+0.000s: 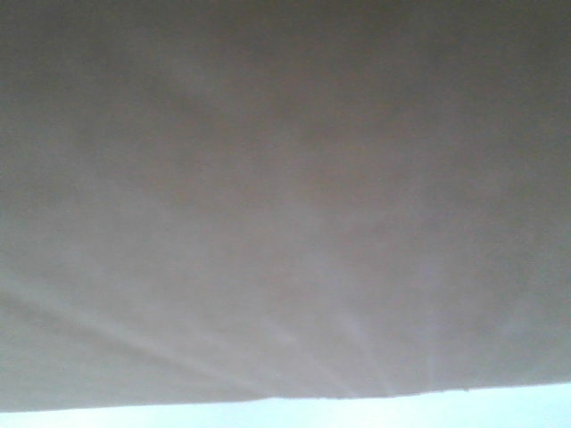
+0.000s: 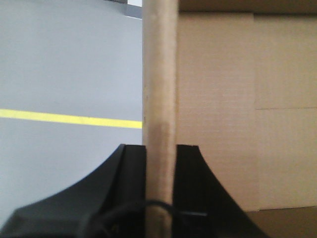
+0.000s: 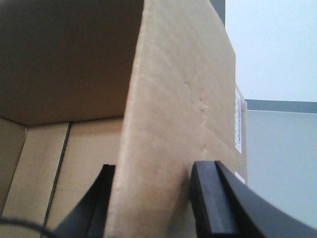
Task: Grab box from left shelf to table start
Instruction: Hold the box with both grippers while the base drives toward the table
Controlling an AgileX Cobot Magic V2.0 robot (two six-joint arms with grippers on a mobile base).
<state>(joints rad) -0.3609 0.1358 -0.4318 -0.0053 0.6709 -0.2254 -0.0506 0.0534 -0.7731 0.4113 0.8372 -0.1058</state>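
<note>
The black left hand (image 2: 160,156) and right hand (image 3: 156,198) each pinch a flat wall of the large brown corrugated cardboard box (image 2: 218,99), matte and faintly ribbed.

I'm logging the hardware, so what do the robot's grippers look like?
The left gripper has two matte black fingers whose bases flare outward in curves, and a thin black cable loops across the base. The right gripper is also black, with flat-faced, blocky fingers and a thin dark cable beside it. No markings show.
</note>
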